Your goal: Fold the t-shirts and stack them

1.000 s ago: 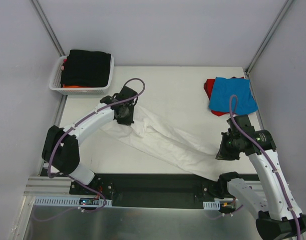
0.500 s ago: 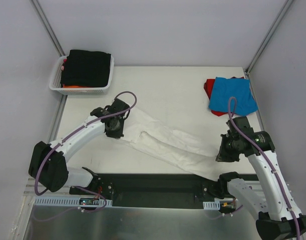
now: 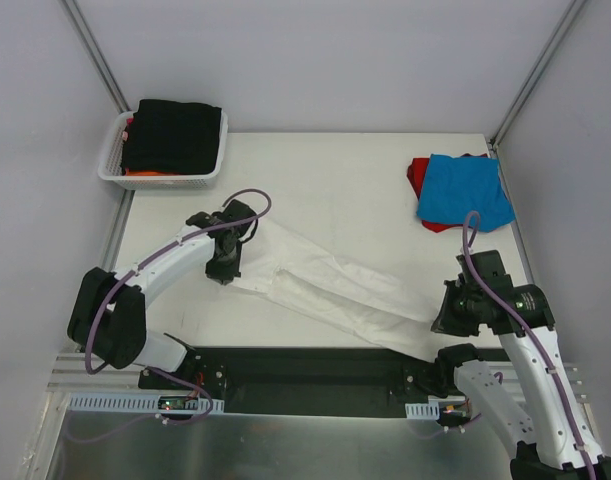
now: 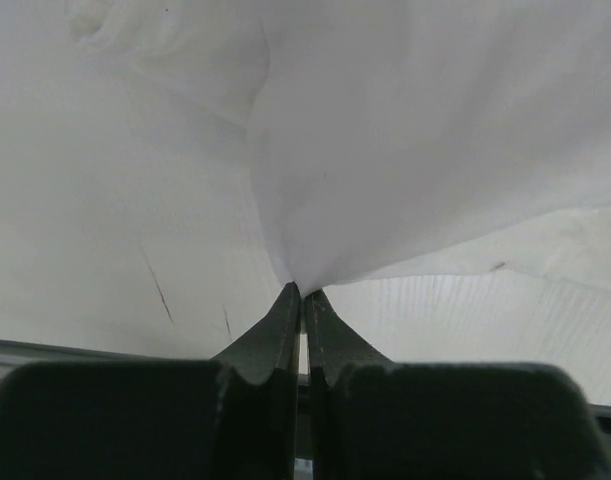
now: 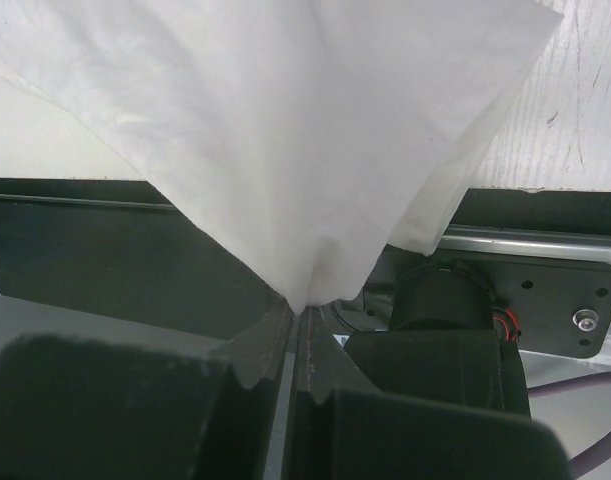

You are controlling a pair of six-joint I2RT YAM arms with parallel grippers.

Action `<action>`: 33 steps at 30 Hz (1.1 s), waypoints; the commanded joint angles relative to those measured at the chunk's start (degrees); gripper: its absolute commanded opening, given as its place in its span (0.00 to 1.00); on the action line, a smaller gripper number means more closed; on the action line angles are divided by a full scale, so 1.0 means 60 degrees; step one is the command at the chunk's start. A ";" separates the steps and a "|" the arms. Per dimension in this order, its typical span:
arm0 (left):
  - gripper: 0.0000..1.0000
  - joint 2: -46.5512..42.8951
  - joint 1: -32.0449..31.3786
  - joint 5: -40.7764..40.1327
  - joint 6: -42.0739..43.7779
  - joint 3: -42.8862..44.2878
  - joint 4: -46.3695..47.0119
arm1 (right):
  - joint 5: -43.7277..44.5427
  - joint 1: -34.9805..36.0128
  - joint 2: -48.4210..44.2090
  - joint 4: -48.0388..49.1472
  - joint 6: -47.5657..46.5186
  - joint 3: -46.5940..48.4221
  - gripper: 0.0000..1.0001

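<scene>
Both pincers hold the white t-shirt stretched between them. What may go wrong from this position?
1. The left pincer and the right pincer are each shut on only a small tip of the white t-shirt. A stronger pull might slip the cloth out.
2. The shirt's right end hangs past the near edge of the table, over the black rail. It could catch there when lowered.
</scene>
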 commanded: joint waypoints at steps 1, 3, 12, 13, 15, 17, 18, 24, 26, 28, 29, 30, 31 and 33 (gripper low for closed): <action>0.00 0.0507 0.0204 -0.0547 0.0082 0.0518 -0.0303 | 0.0217 0.0033 -0.0125 -0.1868 0.0071 0.0346 0.01; 0.00 0.0712 0.0350 -0.0606 0.0067 0.0664 -0.0288 | 0.0116 0.0047 -0.0300 -0.1692 0.0027 0.0565 0.01; 0.00 0.1445 0.0614 -0.0240 0.0038 0.1221 -0.0083 | -0.0163 0.0033 -0.0595 -0.0915 0.0202 0.0040 0.01; 0.00 0.1489 0.0614 -0.0211 0.0038 0.1251 -0.0098 | -0.0192 0.0047 -0.0537 -0.0813 0.0231 -0.0034 0.01; 0.00 0.1519 0.0600 -0.0196 0.0037 0.1266 -0.0098 | -0.0338 0.0033 -0.0434 -0.0681 0.0275 -0.0151 0.01; 0.00 0.1519 0.0600 -0.0225 0.0052 0.1236 -0.0113 | -0.0383 0.0047 -0.0419 -0.0505 0.0305 -0.0181 0.01; 0.00 0.1461 0.0600 -0.0225 0.0067 0.1164 -0.0113 | -0.0412 0.0047 -0.0361 -0.0461 0.0305 -0.0210 0.01; 0.00 0.1270 0.0600 -0.0211 0.0023 0.0900 -0.0113 | -0.0499 0.0047 -0.0199 -0.0314 0.0188 -0.0342 0.01; 0.00 0.1240 0.0600 -0.0196 0.0023 0.0841 -0.0113 | -0.0617 0.0047 -0.0155 -0.0329 0.0188 -0.0444 0.01; 0.00 0.1226 0.0614 -0.0196 0.0052 0.0826 -0.0127 | -0.0880 0.0062 -0.0097 -0.0373 0.0173 -0.0576 0.01; 0.00 0.1182 0.0614 -0.0196 0.0052 0.0826 -0.0127 | -0.0924 0.0047 -0.0082 -0.0387 0.0173 -0.0605 0.01; 0.00 0.1196 0.0600 -0.0210 0.0067 0.0826 -0.0127 | -0.0954 0.0047 -0.0067 -0.0460 0.0173 -0.0606 0.01; 0.00 0.1196 0.0614 -0.0211 0.0096 0.0826 -0.0113 | -0.0940 0.0047 -0.0053 -0.0504 0.0173 -0.0562 0.05; 0.00 0.1196 0.0600 -0.0211 0.0111 0.0841 -0.0142 | -0.0867 0.0047 -0.0082 -0.0650 0.0188 -0.0489 0.24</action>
